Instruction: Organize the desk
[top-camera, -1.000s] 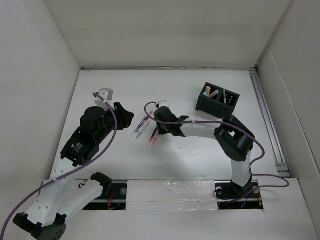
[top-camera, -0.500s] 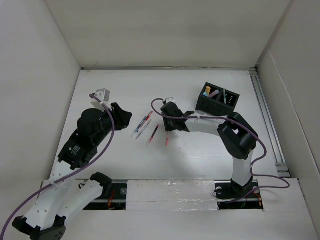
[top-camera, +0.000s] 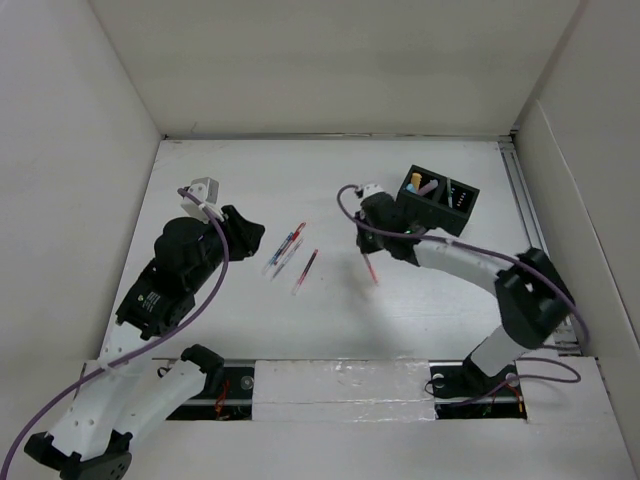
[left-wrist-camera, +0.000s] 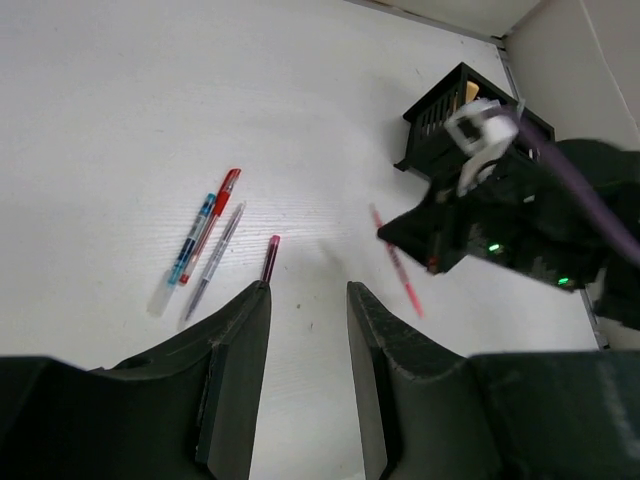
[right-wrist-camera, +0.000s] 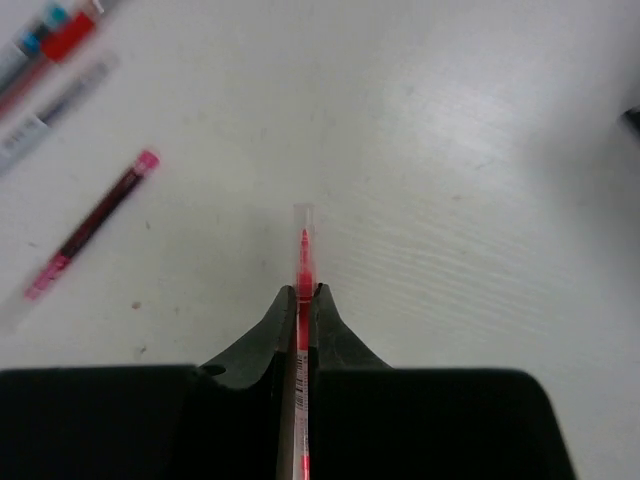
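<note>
Right gripper (right-wrist-camera: 300, 297) clamps the red pen (right-wrist-camera: 302, 250); it is carried rightward and is nearer the black box (top-camera: 435, 198) than 0.5 s ago. Left gripper (left-wrist-camera: 305, 300) unmoved, jaws apart, empty. Four pens (left-wrist-camera: 218, 250) lie mid-desk (top-camera: 440, 300) between the arms.

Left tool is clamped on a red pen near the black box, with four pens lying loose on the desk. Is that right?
Not quite. The right tool is the one clamped on the red pen, as the right wrist view shows; the left tool is open and empty. The rest holds: it is near the black box, with four pens loose on the desk.
</note>
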